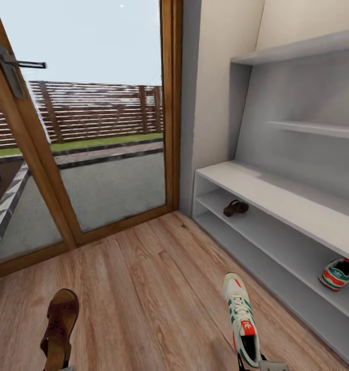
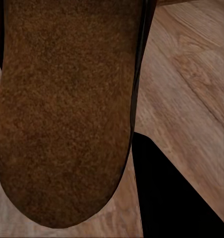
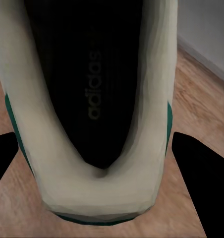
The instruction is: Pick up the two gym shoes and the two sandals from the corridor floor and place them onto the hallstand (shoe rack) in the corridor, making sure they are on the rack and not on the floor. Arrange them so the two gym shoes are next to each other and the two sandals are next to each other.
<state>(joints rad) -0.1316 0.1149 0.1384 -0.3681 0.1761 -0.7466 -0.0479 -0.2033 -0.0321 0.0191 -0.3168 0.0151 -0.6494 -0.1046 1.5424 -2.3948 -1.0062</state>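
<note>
White gym shoe (image 1: 242, 322) and brown sandal (image 1: 58, 330) at frame bottom, jaws cropped, grip unreadable.

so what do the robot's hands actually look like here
Little of them shows. The right hand's fingers are flat, plain black wedges narrowing to pointed tips, without markings. The left hand's finger is the same matte black. In the head view, a pale grey casing piece sits at the bottom edge.

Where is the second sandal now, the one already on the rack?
In the head view, the sandal lies on the hallstand's upper open shelf, near its end by the glass door.
</note>
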